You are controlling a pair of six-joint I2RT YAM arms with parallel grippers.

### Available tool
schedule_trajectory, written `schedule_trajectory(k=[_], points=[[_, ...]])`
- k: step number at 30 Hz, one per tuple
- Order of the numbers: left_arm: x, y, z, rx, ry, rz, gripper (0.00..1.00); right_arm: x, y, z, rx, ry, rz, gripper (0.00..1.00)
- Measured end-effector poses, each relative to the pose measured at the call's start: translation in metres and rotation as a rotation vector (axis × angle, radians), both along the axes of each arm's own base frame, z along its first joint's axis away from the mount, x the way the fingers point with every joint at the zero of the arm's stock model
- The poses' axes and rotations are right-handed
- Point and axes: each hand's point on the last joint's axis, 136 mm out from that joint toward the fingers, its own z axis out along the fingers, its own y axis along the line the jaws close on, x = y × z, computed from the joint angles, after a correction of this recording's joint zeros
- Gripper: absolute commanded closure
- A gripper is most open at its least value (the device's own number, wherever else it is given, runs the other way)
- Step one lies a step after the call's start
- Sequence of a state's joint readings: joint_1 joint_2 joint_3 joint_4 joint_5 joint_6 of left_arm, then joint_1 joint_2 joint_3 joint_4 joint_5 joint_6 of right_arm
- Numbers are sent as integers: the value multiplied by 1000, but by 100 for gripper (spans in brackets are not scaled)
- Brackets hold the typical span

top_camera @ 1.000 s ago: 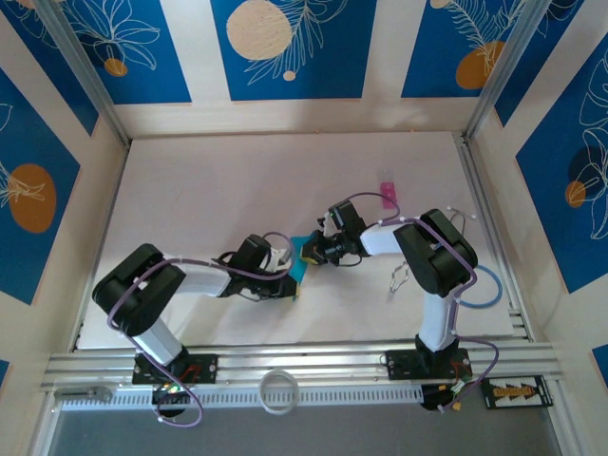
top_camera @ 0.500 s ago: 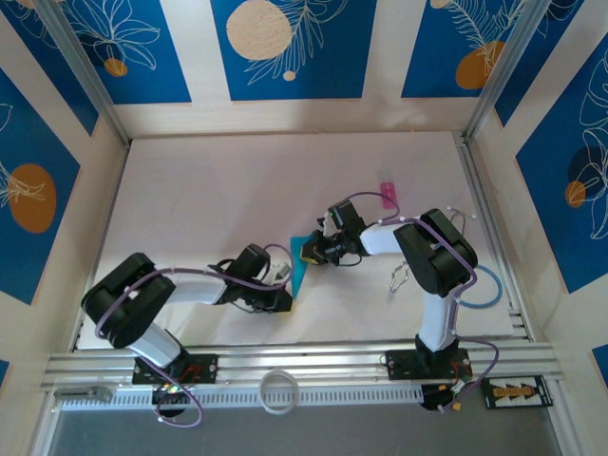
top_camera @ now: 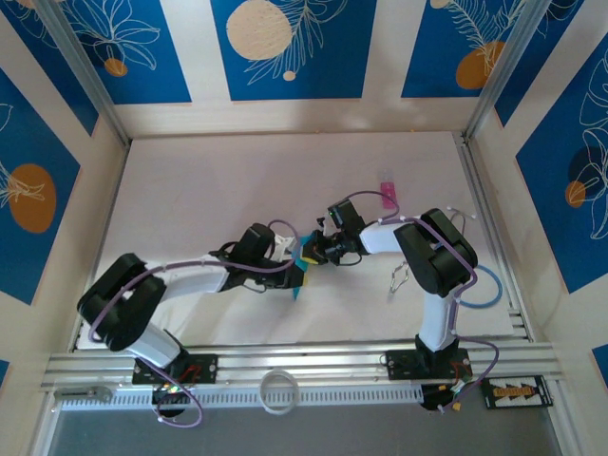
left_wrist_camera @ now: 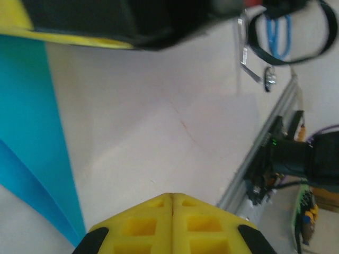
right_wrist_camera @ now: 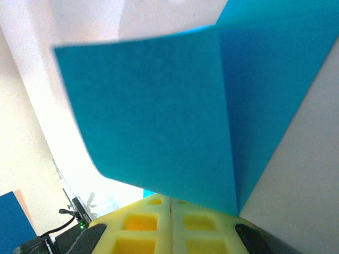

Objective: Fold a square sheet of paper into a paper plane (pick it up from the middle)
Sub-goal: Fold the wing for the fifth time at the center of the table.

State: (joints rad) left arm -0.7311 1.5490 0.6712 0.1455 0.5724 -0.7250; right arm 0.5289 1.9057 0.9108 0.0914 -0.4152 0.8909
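The sheet [right_wrist_camera: 159, 111] is in the middle of the table [left_wrist_camera: 175, 106], between the two grippers, and it is no longer a flat square. It has one sharp crease, and one flap stands up from the table while the other part lies lower.

The right gripper [right_wrist_camera: 169, 203] is closed, and the lower edge of the raised flap comes out just at its fingertips. I judge that it pinches this edge to keep the flap up and the sheet in place.

The left gripper [left_wrist_camera: 172, 198] is also closed, with its pads pressed together and no paper between them. It is low over the table, just beside a long pointed part of the sheet. With closed fingers it probably works as a blunt tool, to press or push the paper along the fold. The plane is not finished, since more folds are needed.
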Motion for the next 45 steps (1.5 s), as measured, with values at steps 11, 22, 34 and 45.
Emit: schedule_trajectory(k=[11, 22, 34, 45], points=[[20, -7, -30, 51, 10, 39, 95, 0, 1, 0, 2, 3, -7, 94], [25, 0, -36, 121, -29, 44, 97, 0, 1, 0, 10, -5, -21, 94], [-6, 19, -51, 158, -14, 3, 97, 0, 1, 0, 9, -5, -22, 94], [-27, 31, -52, 208, -10, -62, 98, 0, 1, 0, 8, -4, -23, 94]])
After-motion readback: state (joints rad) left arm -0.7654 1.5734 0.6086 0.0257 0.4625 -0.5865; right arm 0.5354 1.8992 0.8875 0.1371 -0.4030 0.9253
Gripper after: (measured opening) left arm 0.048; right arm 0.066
